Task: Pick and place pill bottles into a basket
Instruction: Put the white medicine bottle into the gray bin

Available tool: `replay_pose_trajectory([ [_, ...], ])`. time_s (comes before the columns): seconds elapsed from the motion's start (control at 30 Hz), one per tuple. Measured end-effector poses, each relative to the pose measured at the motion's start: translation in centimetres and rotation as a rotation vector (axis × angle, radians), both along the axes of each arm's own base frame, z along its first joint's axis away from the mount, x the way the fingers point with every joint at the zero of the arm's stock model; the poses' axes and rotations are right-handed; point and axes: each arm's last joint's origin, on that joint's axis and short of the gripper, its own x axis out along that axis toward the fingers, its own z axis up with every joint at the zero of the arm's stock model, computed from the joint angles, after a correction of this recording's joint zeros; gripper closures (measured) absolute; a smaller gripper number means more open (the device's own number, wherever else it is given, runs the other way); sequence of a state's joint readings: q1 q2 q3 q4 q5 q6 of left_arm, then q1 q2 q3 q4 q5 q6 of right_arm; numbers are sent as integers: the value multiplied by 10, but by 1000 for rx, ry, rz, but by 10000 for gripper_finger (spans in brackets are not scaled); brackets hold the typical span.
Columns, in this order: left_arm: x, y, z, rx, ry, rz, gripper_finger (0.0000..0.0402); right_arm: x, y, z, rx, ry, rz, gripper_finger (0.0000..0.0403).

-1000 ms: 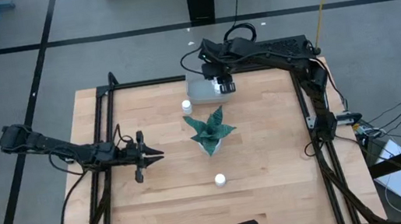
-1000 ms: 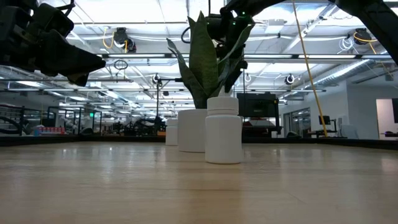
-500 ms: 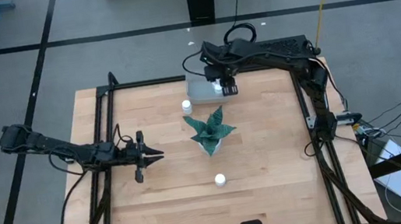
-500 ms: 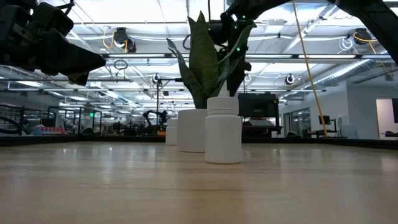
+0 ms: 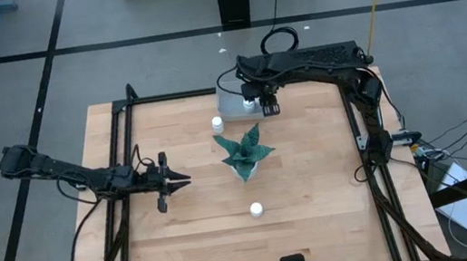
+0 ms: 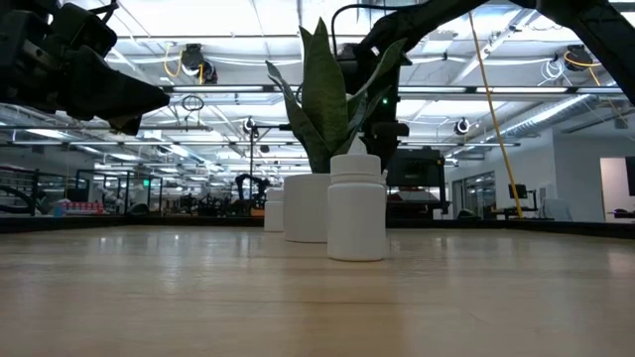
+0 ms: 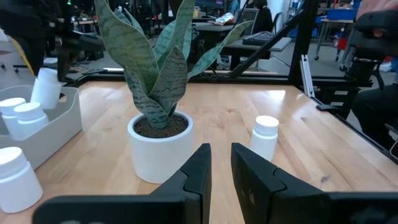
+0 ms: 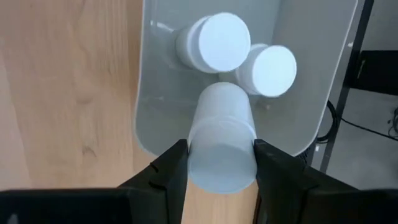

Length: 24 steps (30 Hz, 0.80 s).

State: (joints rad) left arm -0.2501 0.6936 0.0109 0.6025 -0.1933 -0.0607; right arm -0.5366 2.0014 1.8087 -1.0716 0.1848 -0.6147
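Bottle over the basket — careful now

My right end effector (image 8: 219, 163) holds a pill bottle (image 8: 222, 140) above the basket (image 5: 232, 107) at the far side of the table (image 5: 314, 183). Two bottles (image 8: 239, 53) already stand inside, close under mine — if I let go too high or off to the side, I think it could bump them or tip onto the rim. My left end effector (image 5: 176, 180) waits at the left, fingers nearly together, empty. The plant (image 5: 245, 153) stands between the basket and the near bottle (image 5: 255, 208); another bottle (image 5: 217, 124) sits just beside the basket.
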Motion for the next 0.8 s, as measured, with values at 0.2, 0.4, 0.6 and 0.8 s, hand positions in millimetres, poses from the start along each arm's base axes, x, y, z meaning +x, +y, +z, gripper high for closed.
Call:
replay_pose_trajectory([
  [0.2,0,1,0,3,-1,20,334,0,-2,-1,20,-27,2,255],
  [0.4,0,1,0,5,-1,26,334,4,-2,-1,64,-90,18,253],
  [0.6,0,1,0,4,-1,26,334,3,-4,0,67,-106,-3,255],
  [0.8,0,1,0,2,0,26,334,-1,-3,-10,91,-74,-32,254],
])
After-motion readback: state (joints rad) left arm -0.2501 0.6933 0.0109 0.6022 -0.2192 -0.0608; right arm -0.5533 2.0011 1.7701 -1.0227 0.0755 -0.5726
